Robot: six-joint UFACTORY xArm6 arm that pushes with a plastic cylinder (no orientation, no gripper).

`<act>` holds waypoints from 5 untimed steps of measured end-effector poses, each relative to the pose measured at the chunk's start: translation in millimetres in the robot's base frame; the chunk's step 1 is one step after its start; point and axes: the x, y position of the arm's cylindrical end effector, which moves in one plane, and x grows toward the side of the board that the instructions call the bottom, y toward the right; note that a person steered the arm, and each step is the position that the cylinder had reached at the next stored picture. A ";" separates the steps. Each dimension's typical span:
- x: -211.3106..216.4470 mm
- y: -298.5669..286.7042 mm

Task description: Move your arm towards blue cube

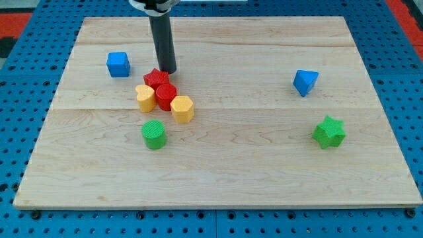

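Note:
The blue cube (118, 64) sits on the wooden board (264, 165) at the view's upper left. My tip (168, 71) rests on the board to the right of the blue cube, about a block's width and a half away, just above the red star block (156, 77). The rod rises straight to the view's top edge.
Below the red star lie a red cylinder (166, 96), a yellow block (145, 98) and a yellow hexagonal block (182, 108), packed together. A green cylinder (154, 134) is below them. A blue triangular block (305, 82) and a green star (329, 131) are at the right.

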 end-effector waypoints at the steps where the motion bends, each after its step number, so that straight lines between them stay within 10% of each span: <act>1: -0.5 16.1; 3: -16.9 20.4; 5: -39.8 -102.9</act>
